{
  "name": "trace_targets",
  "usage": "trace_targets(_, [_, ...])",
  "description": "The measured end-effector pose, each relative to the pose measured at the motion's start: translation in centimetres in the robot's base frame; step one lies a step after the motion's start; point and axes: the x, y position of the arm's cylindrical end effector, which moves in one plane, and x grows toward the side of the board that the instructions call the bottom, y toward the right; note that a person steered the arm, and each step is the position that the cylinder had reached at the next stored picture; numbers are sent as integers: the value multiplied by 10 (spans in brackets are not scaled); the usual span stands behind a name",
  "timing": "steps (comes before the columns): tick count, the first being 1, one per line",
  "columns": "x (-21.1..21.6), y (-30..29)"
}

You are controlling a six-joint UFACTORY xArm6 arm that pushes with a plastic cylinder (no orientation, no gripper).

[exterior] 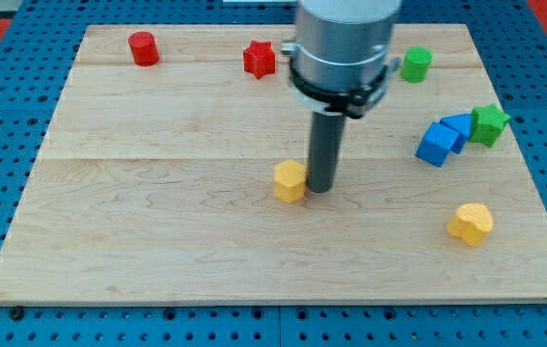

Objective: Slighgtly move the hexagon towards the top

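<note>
- A straight dark rod hangs from the grey arm over a pale wooden board [157, 241], and my tip [320, 189] rests on the surface near the board's middle.
- The small yellow hexagon block [289, 180] sits just at the view's left of my tip, so close that touch or a hair's gap cannot be told apart.
- The arm carries no jaws; the rod ends bare and holds nothing.
- A red cylinder block [143, 48] stands near the board's top left corner, well apart from the hexagon.
- A red star-shaped block [259, 59] lies at the view's top, just left of the arm's grey body.
- A green cylinder block [415, 64] stands at the top right.
- Two blue blocks [443, 138], their shapes partly hidden by each other, press together at the view's right, with a green star-shaped block [490, 123] touching them on their right.
- A second yellow block [471, 223], rounded and heart-like, lies alone toward the bottom right.
</note>
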Motion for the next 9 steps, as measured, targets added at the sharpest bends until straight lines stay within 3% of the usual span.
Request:
trace_targets(5, [-26,-185])
trace_targets(6, [7,-107])
trace_targets(7, [27,-95])
trace_targets(8, [78,-135])
trace_targets(9, [84,-169])
